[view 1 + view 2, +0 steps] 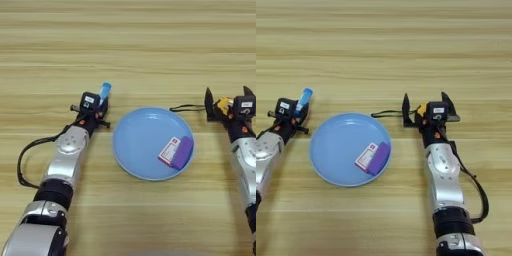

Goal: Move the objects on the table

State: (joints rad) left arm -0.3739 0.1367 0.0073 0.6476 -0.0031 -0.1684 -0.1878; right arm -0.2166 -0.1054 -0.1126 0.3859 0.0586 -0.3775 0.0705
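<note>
From the left eye, my left fingers point(101, 102) grip the blue tube with white label point(104, 91) beside the round light-blue plate point(137, 150), on the wooden table point(128, 50). From the right eye, my right fingers point(426, 109) spread open around the round yellow tape measure point(420, 110). The purple rectangular block point(379, 158) and white-and-red card point(365, 157) lie in the plate.

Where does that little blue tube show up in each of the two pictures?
Left eye view: the blue tube is left of centre, held in the left gripper, just up and left of the plate.
Right eye view: the blue tube sits near the left edge, again up and left of the plate.
Shared landmark: the light-blue plate, with the purple block and a white-and-red card on it.
</note>
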